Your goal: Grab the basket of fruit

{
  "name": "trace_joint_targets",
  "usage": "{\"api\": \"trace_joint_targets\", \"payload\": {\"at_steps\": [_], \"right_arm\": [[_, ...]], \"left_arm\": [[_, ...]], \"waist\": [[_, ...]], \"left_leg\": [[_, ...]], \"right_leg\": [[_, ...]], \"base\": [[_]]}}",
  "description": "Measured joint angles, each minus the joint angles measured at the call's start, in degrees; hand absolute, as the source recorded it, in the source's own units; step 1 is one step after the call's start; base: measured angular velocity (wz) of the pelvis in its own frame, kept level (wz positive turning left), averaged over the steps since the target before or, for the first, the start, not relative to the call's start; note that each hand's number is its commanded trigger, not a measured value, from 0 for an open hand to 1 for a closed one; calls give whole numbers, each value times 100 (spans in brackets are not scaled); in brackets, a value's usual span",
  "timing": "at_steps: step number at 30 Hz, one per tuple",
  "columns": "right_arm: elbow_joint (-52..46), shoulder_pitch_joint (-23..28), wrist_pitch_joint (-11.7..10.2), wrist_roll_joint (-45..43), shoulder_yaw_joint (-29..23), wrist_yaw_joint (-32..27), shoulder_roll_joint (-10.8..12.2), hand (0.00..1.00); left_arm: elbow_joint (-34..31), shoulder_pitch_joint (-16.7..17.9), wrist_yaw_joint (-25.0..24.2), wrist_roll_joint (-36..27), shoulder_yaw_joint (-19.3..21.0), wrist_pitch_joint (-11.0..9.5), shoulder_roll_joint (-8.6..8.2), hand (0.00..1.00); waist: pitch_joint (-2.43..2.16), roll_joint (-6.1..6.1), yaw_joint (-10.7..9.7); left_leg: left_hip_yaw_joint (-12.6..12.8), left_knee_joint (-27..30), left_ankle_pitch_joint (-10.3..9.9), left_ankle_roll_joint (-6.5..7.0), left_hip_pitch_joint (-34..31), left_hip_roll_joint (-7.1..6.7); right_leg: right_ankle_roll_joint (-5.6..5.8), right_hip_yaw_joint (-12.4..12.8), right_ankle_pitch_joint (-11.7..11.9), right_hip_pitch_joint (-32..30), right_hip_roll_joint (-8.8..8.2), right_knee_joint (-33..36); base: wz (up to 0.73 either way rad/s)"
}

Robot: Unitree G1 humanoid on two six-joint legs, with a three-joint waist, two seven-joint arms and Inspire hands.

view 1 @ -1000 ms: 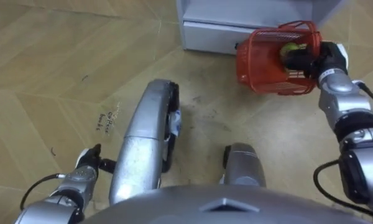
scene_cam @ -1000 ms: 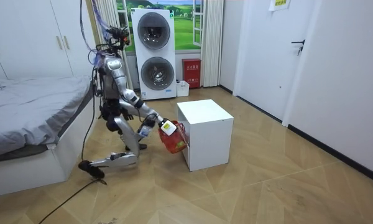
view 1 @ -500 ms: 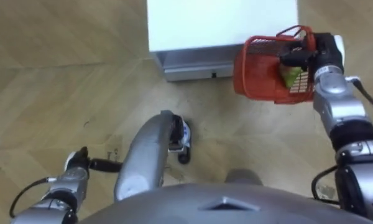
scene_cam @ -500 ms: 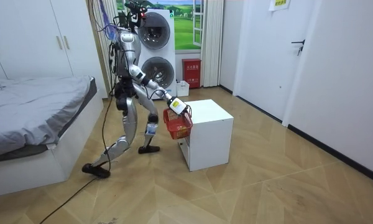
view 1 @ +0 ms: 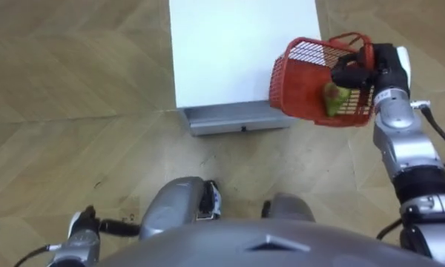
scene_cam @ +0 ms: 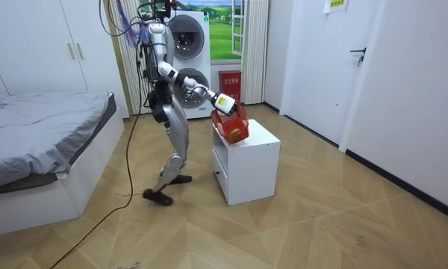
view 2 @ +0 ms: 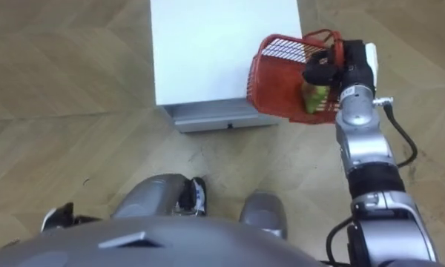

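Bedroom, wood-block floor; bed at the room view's left, stacked washing machines behind the robot. The robot stands upright, close before the white cabinet.

Item 1. Right hand: raised at the end of an outstretched arm, fingers curled tight round the handle of the fruit basket.

Item 2. Fruit basket: red plastic, hanging from the right hand and just to its left, tilted. It is off the floor, over the near right corner of the white cabinet. Whether its base touches the cabinet top cannot be told. The handle grip likely explains the tilt, since the load swings from one held point.

Item 3. Green fruit: inside the fruit basket, against the wall nearest the right hand. It has probably rolled to the low side.

Item 4. Drawer: front of the white cabinet, below and left of the right hand, apparently closed.

Item 5. Left hand: low at the robot's side, well apart from the right hand and idle. It is open.

Change record: a second ago the robot was down low on a bent leg, with the fruit basket near the floor beside the white cabinet. Half a second ago it was rising. It is now upright and the fruit basket has come up to cabinet-top level, in the same grip. The pick-up looks essentially done.
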Motion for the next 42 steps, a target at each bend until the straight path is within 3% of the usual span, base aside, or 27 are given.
{"api": "trace_joint_targets", "payload": {"at_steps": [1,2,4,6,12,16,23,27,29,30,31,32,33,34,35,36,37,39,42], "right_arm": [[-113,5,-6,9,40,-9,3,100],[-192,14,-14,12,53,-9,18,100],[-465,123,-105,33,61,7,25,100],[-538,124,-217,126,92,40,35,100],[-566,113,-228,-30,100,273,77,100],[-578,108,-229,-59,127,290,82,100],[-724,108,-228,-57,245,320,82,100],[-822,106,-227,-69,255,456,80,100],[-828,89,-227,-127,257,471,76,100],[-827,48,-229,-131,267,496,105,100],[-913,-29,-229,-128,282,519,145,100],[-977,-69,-231,-110,284,515,136,100],[-952,-75,-247,-39,266,438,70,100],[-903,-78,-244,-7,273,377,28,100],[-900,-84,-244,-7,258,352,21,100],[-892,-119,-244,-4,247,325,5,100],[-785,-165,-245,-10,271,347,54,100],[-540,-245,-246,-8,286,424,117,100],[-261,-325,-245,-8,315,467,156,100]], "left_arm": [[-25,2,0,1,-16,-79,-5,0],[-67,14,1,0,-9,-84,-9,0],[-123,72,12,15,12,-82,-138,0],[-181,84,23,5,60,-83,-132,0],[-429,375,50,20,111,-76,-227,0],[-438,417,64,20,201,-76,-347,0],[-450,511,68,27,296,-65,-353,0],[-453,603,-23,242,304,8,-354,0],[-444,621,-53,426,304,82,-360,0],[-439,645,-72,517,325,81,-344,0],[-429,686,-76,634,458,83,-280,0],[-400,686,-83,677,512,84,-254,0],[-271,645,-117,780,503,116,-292,0],[-265,646,-165,815,472,146,-320,0],[-276,644,-191,815,437,145,-323,0],[-291,632,-248,822,381,150,-324,0],[-278,633,-266,844,370,215,-321,0],[-230,640,-297,864,363,355,-331,0],[-131,656,-372,864,343,433,-326,0]], "waist": [[-8,-12,81],[-26,-38,93],[-161,59,192],[-137,26,221],[-75,-67,247],[-60,-80,250],[-54,-90,259],[-50,-107,367],[-27,-56,372],[33,86,394],[-8,-42,432],[-3,-95,449],[-7,15,319],[-3,12,323],[2,3,324],[10,-3,324],[-1,-68,392],[-26,-118,459],[-20,-110,585]], "left_leg": [[2,-230,39,-64,237,24],[-1,-326,52,-91,353,22],[-146,-755,169,-283,721,143],[-248,-1039,294,-381,899,204],[-413,-1605,404,-554,1380,363],[-476,-1788,418,-579,1570,387],[-615,-1920,419,-580,1748,381],[-624,-1894,419,-580,1821,394],[-870,-1865,430,-584,1881,465],[-1426,-1934,435,-595,1996,627],[-1535,-1873,414,-632,1908,633],[-1509,-1814,346,-749,1857,611],[-1417,-1734,226,-942,1799,714],[-1088,-1781,245,-989,1805,731],[-977,-1859,262,-1013,1757,735],[-846,-2035,328,-1015,1549,745],[-726,-1959,520,-839,1436,729],[-730,-1932,527,-814,1451,660],[-767,-1929,562,-755,1450,523]], "right_leg": [[-43,-154,68,69,31,-948],[-51,-200,225,134,61,-1452],[-279,-301,564,562,305,-2179],[-354,-423,654,801,408,-2524],[-473,-653,756,1471,661,-3322],[-487,-788,772,1725,719,-3591],[-487,-924,772,1912,791,-3653],[-487,-915,772,1995,778,-3630],[-486,-968,761,1846,789,-3199],[-453,-960,588,1479,928,-2882],[-658,-913,823,1219,1028,-3688],[-812,-971,1445,1117,1004,-3904],[-792,-1096,1450,1221,1027,-3797],[-796,-1122,1446,1291,997,-3790],[-796,-1081,1446,1296,978,-3779],[-787,-958,1441,1288,953,-3775],[-704,-923,1399,1271,925,-3759],[-649,-1015,1388,1291,875,-3763],[-567,-1187,1360,1329,770,-3763]], "base": [[8],[11],[0],[11],[14],[10],[8],[1],[-5],[-31],[-34],[4],[35],[48],[38],[30],[25],[16],[14]]}}
